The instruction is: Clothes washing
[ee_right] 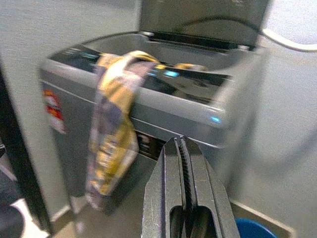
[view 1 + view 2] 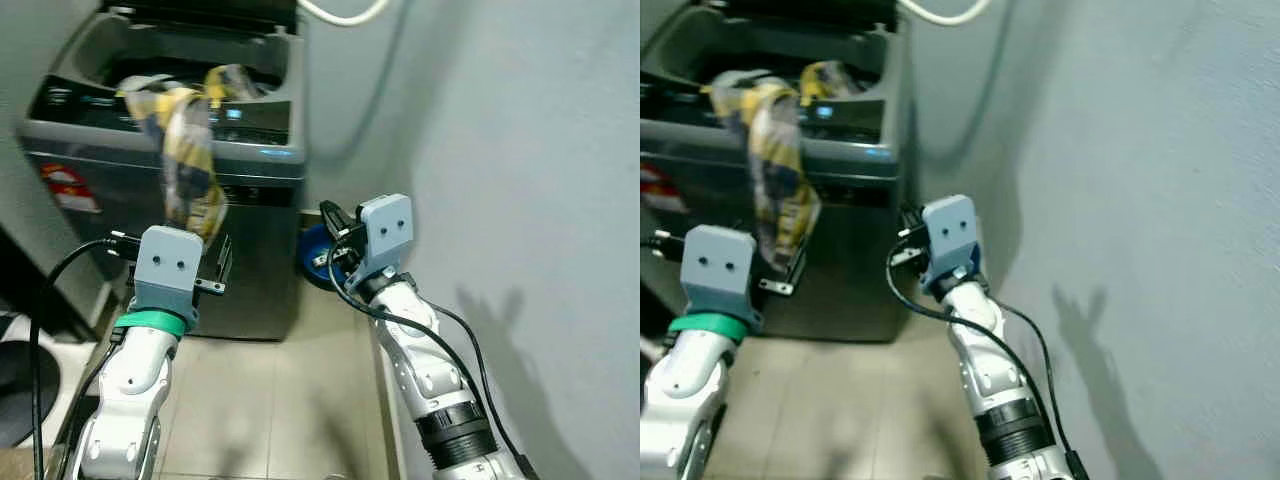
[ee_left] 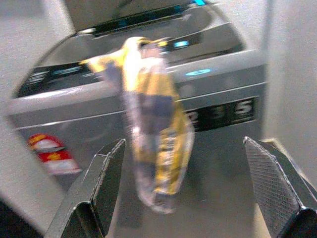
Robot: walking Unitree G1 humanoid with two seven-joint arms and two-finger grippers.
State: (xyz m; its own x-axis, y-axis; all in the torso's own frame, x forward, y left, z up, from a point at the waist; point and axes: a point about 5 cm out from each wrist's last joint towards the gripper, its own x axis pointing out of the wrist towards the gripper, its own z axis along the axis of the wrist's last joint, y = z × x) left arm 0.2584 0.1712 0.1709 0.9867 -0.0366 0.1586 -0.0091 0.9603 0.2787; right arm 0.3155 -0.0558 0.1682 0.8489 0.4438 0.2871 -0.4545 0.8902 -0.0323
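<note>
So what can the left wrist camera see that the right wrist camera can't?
The left wrist view has the left gripper with its two black fingers spread wide open, and big numbers on the washer's front. The right wrist view has the right gripper with its fingers pressed together, a white hose and a blue thing on the floor. Both see the grey washing machine with its lid up, the yellow and blue cloth hanging over its front edge, and a red sticker.
</note>
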